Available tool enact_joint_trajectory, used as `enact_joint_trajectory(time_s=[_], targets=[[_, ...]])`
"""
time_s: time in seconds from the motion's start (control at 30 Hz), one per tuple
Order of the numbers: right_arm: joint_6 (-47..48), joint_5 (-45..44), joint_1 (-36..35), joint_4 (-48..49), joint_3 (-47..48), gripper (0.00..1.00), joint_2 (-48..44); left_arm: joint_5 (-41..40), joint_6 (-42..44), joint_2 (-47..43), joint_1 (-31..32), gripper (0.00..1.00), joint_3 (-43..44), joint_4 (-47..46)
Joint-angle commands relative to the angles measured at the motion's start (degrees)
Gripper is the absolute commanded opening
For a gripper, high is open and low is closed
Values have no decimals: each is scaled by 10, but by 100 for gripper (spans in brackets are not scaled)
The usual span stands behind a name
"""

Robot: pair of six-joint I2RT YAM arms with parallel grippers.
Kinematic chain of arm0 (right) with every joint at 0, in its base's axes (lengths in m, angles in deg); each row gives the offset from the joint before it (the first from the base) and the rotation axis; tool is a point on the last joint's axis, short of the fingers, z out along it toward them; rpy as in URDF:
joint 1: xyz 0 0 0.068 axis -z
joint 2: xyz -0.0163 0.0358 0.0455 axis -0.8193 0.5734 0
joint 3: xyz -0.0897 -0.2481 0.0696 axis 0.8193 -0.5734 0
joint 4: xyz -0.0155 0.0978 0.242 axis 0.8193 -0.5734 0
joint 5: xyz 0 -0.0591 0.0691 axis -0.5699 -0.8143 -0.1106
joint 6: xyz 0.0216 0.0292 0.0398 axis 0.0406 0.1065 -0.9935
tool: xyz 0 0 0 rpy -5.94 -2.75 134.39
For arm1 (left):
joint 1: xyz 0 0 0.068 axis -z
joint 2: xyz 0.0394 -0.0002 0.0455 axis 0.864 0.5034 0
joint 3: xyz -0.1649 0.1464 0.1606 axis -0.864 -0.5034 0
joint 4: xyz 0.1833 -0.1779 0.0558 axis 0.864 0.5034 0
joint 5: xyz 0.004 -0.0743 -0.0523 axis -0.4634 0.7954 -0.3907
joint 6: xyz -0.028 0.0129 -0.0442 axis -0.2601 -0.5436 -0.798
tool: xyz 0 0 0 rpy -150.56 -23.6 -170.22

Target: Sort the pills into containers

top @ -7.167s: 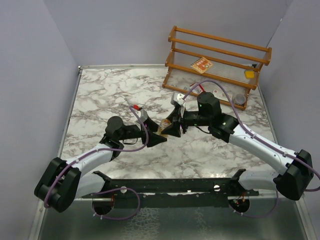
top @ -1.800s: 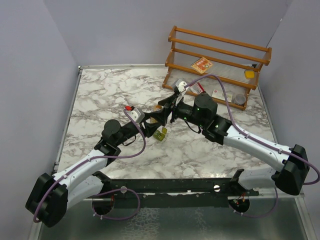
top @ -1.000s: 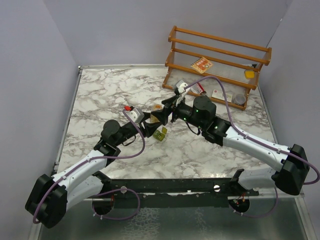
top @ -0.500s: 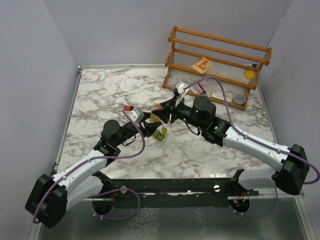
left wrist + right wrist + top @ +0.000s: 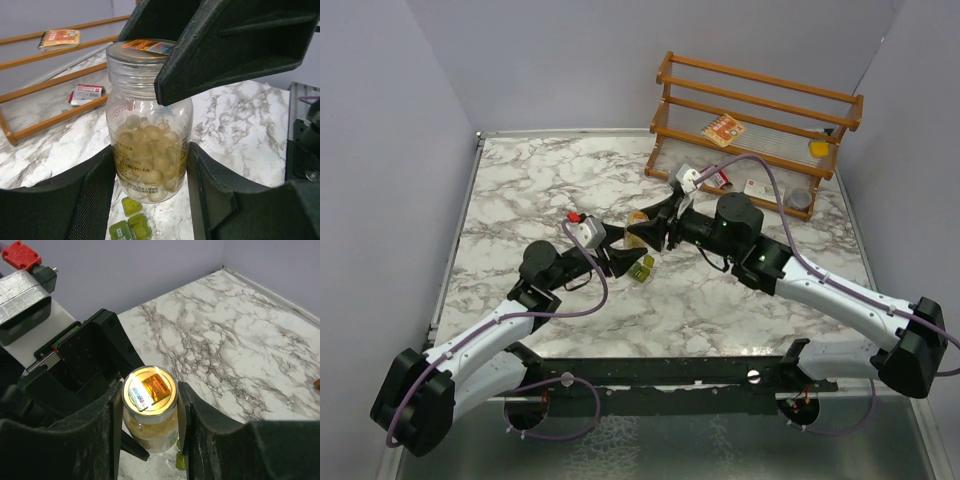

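Pinched cap [image 5: 149,391] squarely in right gripper [image 5: 149,407]; clamped left gripper [image 5: 150,175] round bottle [image 5: 150,125] body, pills [image 5: 147,157] inside, above pill box [image 5: 131,227] on table [image 5: 520,180]. Needed firm counter-hold, level twist, no tilting, lest pills spill.

You have two hands at work, the left hand [image 5: 150,172] and the right hand [image 5: 149,410], with one clear bottle [image 5: 150,125] between them. The pills [image 5: 147,155] inside it are packed too tightly to count. Below the hands lies one pill box [image 5: 129,226], with three compartments showing. Beyond the right hand stands one wooden rack [image 5: 760,100], carrying three flat cartons [image 5: 723,130] and one yellow block [image 5: 818,148].
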Motion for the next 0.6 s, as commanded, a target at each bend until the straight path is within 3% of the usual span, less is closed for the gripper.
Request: enact_joint_trajectory(time_s=[0.0, 0.57], targets=[[32, 40, -2, -22, 11, 1, -31, 122, -21, -12, 3, 0, 12, -78], [109, 131, -1, -70, -16, 1, -137, 374, -107, -5, 33, 0, 18, -225]])
